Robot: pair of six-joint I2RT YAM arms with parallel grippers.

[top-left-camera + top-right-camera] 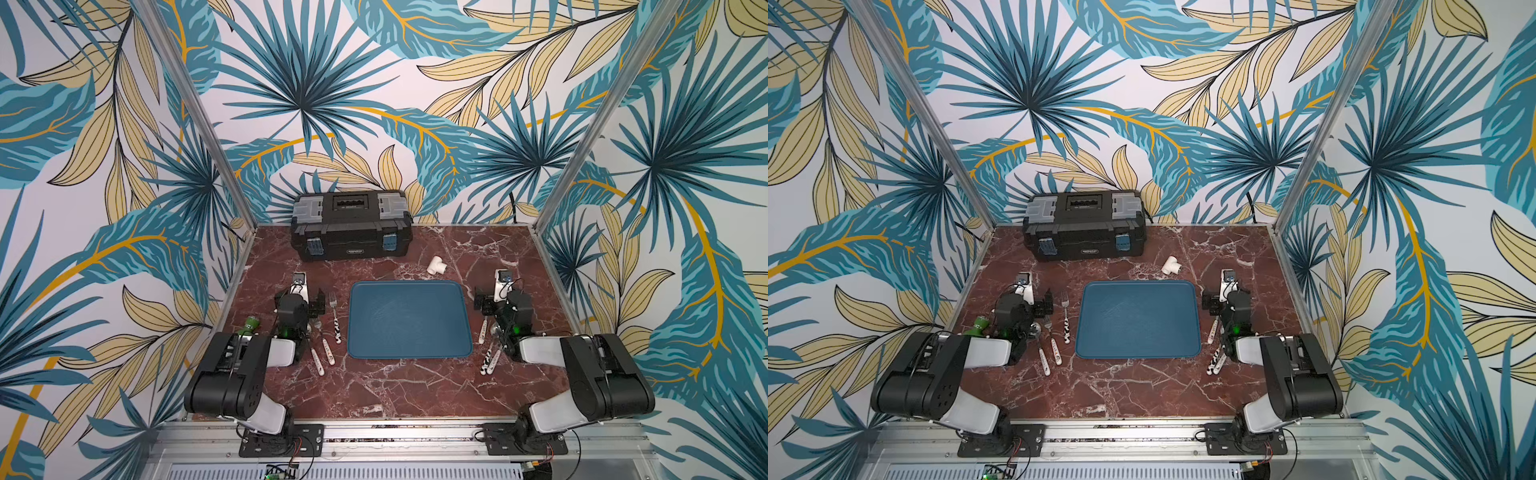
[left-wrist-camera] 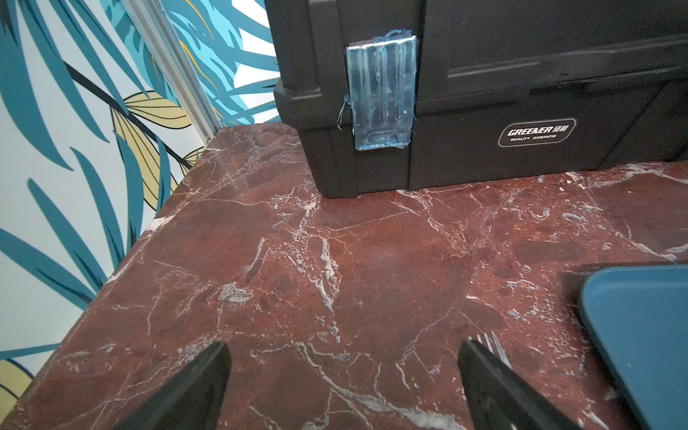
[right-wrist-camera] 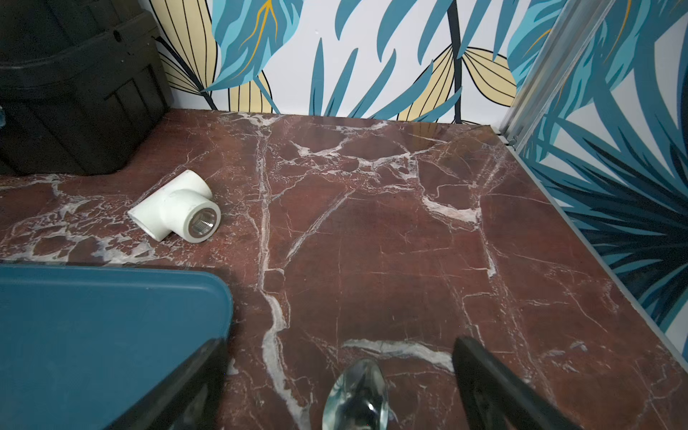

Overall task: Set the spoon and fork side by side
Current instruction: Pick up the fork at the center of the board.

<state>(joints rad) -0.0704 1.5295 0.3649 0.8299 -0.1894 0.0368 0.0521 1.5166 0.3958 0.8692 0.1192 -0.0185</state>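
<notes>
Red-brown marble, glossy and veined with white, makes up the tabletop (image 1: pixel 395 386) under me. At its far edge stands a black moulded-plastic toolbox (image 2: pixel 521 56). Its round-cornered badge (image 2: pixel 536 134) reads "GREENER", followed by two characters I cannot make out, with "QUALITY GARANTIE" beneath. A shiny ribbed latch (image 2: pixel 383 93) on the front sits under blue film that frays at the edges. Near the toolbox lies a white plastic tee fitting (image 3: pixel 175 206), smooth and matte, with a threaded metal insert in one mouth. In the middle is a flat teal tray (image 1: pixel 409 283), rectangular with rounded corners and a low raised rim. The fork (image 1: pixel 334 316) lies flat on the marble just beside the tray's left edge, tines toward the toolbox. It has a steel head and a handle patterned black on white. More white-handled cutlery (image 1: pixel 329 352) lies beside it, its markings too small to read. My left gripper (image 2: pixel 344 348) is spread wide over bare marble and holds nothing, with the fork's tines showing just past the finger on the tray's side. My right gripper (image 3: pixel 338 342) is spread just as wide and is also empty. The spoon (image 3: pixel 355 394) lies on the marble to the right of the tray. Its mirror-bright steel bowl sits between my fingers, and neither finger touches it.
</notes>
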